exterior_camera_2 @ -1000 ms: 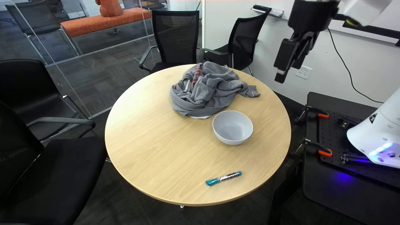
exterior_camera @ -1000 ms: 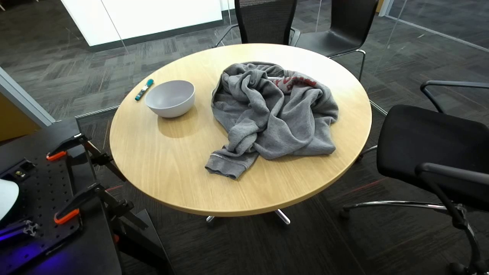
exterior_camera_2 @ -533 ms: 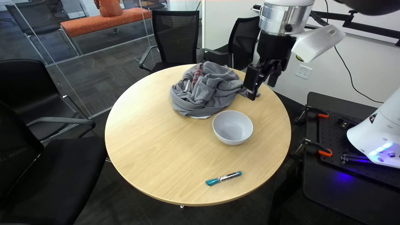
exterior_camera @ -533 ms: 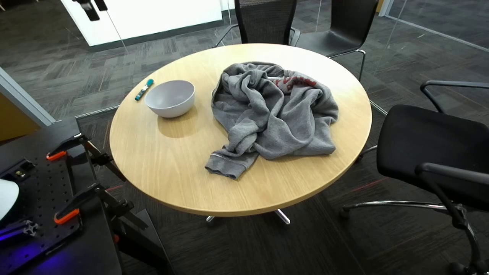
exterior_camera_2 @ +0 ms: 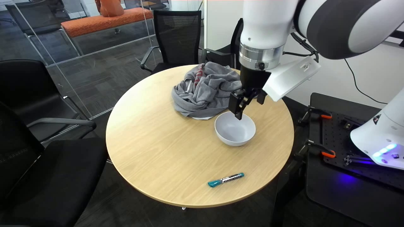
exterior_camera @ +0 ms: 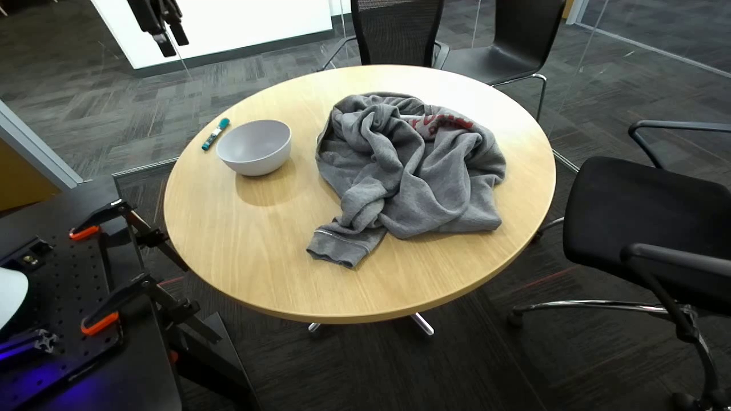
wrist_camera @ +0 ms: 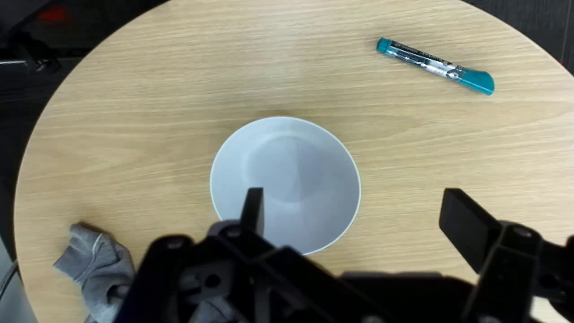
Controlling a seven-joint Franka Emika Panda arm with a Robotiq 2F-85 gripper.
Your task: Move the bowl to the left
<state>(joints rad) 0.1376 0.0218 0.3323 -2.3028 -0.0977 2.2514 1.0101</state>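
Observation:
A light grey bowl (exterior_camera: 254, 149) stands upright on the round wooden table (exterior_camera: 245, 245). The bowl also shows in an exterior view (exterior_camera_2: 235, 130) and in the wrist view (wrist_camera: 291, 170). My black gripper (exterior_camera_2: 249, 108) is open and empty, above the table at bowl height or higher. In the wrist view the gripper (wrist_camera: 354, 189) has its fingers wide apart; its left finger overlaps the bowl's inside and its right finger is over bare wood beyond the rim. In an exterior view the gripper (exterior_camera: 174, 48) hangs at the top left, well above the tabletop. I see no contact with the bowl.
A crumpled grey sweatshirt (exterior_camera: 411, 171) lies on the table beside the bowl; its sleeve shows in the wrist view (wrist_camera: 96, 264). A teal marker (exterior_camera_2: 226, 180) lies near the table's edge. Black chairs (exterior_camera: 645, 217) stand round the table. Orange-tipped clamps (exterior_camera_2: 320, 149) sit on the robot's stand.
The arm and open gripper have come in from the side and moved down towards the bowl. The bowl, marker and sweatshirt have not moved.

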